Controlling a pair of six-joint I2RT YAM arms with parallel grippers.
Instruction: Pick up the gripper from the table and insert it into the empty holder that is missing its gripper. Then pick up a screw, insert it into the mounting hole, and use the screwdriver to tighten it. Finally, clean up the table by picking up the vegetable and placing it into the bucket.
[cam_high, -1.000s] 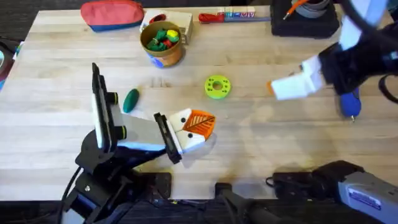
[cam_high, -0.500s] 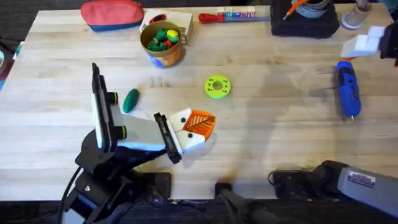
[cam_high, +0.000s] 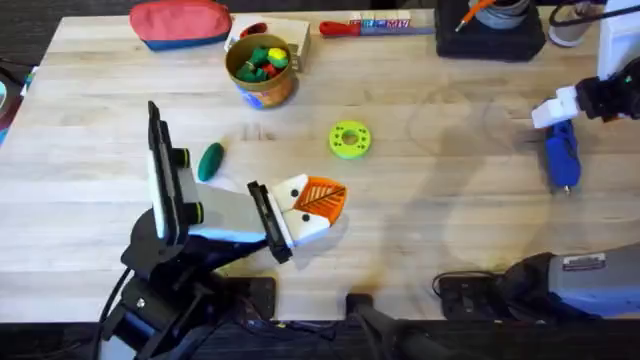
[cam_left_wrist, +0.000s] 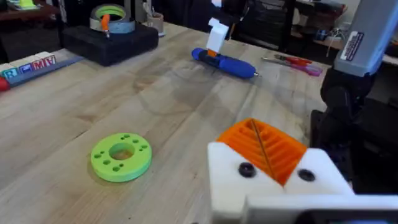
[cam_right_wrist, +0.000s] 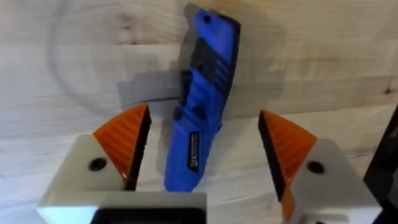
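The blue screwdriver (cam_high: 563, 158) lies on the table at the far right. My right gripper (cam_high: 556, 110) hovers over its far end, open, with an orange pad on each side of the handle (cam_right_wrist: 200, 93) and not touching it. My left gripper (cam_high: 320, 198) rests near the table's middle, shut, its orange pads (cam_left_wrist: 264, 146) pressed together with nothing seen between them. The dark green vegetable (cam_high: 210, 160) lies beside the left arm. The bucket (cam_high: 262, 70) with a yellow rim stands at the back and holds small toys. The task's loose gripper, holder and screw are out of view.
A yellow-green ring (cam_high: 349, 139) lies in the middle, just beyond the left gripper. At the back edge are a red pouch (cam_high: 180, 22), a red-handled tool (cam_high: 368, 25) and a black box (cam_high: 490, 32) holding tape rolls.
My right gripper swung from mid-right out to the far right corner, then came back down over the screwdriver. The left arm has not moved.
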